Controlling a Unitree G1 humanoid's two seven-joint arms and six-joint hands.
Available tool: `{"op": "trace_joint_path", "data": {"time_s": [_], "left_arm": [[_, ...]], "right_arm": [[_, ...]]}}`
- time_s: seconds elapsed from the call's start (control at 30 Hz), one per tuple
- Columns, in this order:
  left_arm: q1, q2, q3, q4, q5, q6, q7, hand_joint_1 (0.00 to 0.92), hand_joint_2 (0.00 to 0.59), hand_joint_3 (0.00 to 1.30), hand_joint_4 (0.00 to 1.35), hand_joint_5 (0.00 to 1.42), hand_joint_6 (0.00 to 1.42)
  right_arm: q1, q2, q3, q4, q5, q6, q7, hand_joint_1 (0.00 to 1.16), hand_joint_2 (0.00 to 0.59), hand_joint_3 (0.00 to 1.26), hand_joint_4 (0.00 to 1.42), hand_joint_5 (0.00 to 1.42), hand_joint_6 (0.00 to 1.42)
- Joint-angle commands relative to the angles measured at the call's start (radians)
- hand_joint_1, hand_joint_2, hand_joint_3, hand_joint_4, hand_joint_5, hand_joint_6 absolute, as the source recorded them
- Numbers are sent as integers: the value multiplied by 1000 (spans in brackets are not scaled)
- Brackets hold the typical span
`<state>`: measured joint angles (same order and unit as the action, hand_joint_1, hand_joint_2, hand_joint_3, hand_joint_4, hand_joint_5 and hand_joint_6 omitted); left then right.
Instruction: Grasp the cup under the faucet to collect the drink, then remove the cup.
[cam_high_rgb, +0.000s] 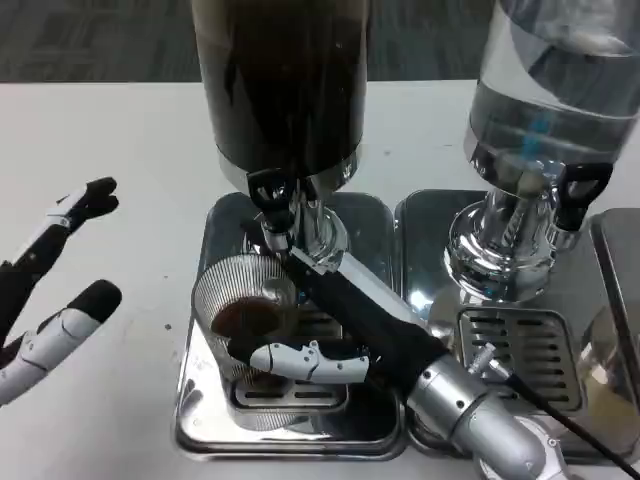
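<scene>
Ribbed clear cup (243, 300) with dark drink, gripped by right hand (318, 352), chrome faucet (272, 205) above

My one feed is the head view, looking steeply down and forward at the white table (120, 130) from close in. The dispensers' tops are cropped at the upper edge, my forearms enter from the left edge and the bottom right, and the table's far edge runs across the top.

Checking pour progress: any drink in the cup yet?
Yes, dark liquid sits in the bottom of the cup, held by the right hand under the faucet.
</scene>
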<state>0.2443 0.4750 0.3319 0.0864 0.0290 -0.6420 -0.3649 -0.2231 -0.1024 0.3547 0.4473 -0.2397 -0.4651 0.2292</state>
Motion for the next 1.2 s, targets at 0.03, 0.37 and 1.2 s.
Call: {"op": "trace_joint_path", "data": {"time_s": [0.03, 0.37, 1.2], "left_arm": [[18, 17, 3, 1, -15, 13, 6, 0, 116, 114, 15, 8, 0], [27, 30, -1, -4, -36, 31, 0, 0, 119, 137, 45, 29, 5], [35, 40, -4, -10, -76, 54, -16, 0, 120, 158, 80, 49, 8]], "right_arm": [[-7, 2, 0, 38, -3, -13, 5, 512, 187, 0, 0, 0, 17], [-22, -12, 10, 50, -24, -8, 15, 586, 172, 0, 0, 0, 2], [-31, -20, 27, 48, -71, 21, -3, 672, 170, 0, 0, 0, 2]]}}
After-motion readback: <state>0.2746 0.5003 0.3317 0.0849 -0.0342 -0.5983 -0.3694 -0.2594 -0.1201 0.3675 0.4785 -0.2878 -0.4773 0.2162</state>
